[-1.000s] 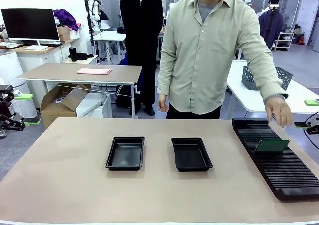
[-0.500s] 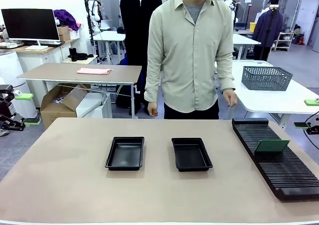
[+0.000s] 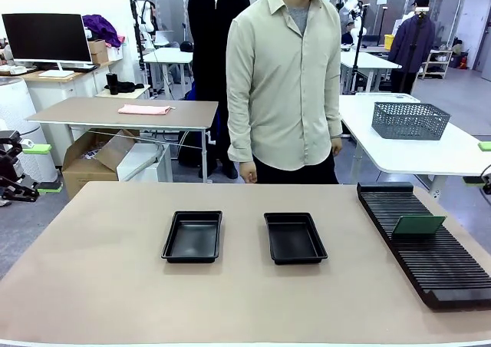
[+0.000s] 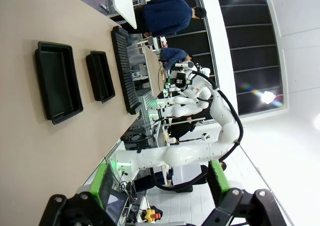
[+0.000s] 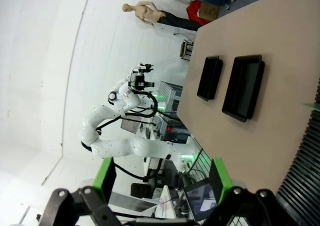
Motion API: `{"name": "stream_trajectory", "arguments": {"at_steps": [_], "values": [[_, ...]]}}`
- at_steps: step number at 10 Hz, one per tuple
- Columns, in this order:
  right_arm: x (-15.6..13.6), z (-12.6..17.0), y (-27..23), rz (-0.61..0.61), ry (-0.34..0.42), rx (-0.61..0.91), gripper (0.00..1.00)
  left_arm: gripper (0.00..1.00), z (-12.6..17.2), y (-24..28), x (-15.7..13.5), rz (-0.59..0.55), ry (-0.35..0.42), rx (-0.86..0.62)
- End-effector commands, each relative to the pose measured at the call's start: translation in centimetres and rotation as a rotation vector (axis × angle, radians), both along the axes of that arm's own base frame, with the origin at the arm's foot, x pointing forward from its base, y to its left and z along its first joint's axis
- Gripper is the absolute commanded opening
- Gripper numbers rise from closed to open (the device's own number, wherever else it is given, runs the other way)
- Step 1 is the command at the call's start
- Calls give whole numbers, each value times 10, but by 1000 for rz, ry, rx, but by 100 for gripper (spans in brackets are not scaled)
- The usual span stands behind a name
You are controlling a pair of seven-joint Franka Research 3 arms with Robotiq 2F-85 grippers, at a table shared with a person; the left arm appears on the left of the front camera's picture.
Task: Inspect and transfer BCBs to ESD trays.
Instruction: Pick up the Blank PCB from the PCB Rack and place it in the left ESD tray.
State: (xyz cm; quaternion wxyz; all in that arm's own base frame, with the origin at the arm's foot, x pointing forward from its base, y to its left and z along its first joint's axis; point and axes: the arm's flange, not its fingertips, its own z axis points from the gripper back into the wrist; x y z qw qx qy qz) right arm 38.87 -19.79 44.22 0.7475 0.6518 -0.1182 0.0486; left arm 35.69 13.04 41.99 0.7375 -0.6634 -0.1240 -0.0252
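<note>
Got the left gripper (image 4: 160,196) spread wide, same with the right gripper (image 5: 162,191). Spotted one green BCB (image 3: 418,225) propped in the slotted rack (image 3: 430,262), well ahead of the right fingers. Also seeing two ESD trays (image 3: 192,236) (image 3: 294,238) farther out, just bare tabletop (image 3: 92,285) between. Noticed a person (image 3: 284,78) standing behind the far edge.

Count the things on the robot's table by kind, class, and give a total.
Black ESD trays: 2
Green board: 1
Black slotted rack: 1
Total: 4
</note>
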Motion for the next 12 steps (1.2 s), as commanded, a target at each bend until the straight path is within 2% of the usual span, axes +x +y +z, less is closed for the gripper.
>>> {"name": "stream_trajectory", "arguments": {"at_steps": [1,4,7,10,12], "values": [[1,31,-6,9,-6,-102,100,100,1,-1,1,5,-4,-6],[7,88,-11,2,-69,-290,100,100,1,-1,1,5,-4,-6],[9,146,-12,31,-196,-480,100,100,1,-1,1,5,-4,-6],[12,191,7,182,-362,-734,100,100,1,-1,1,5,-4,-6],[19,204,21,281,-466,-870,100,100,1,-1,1,5,-4,-6]]}}
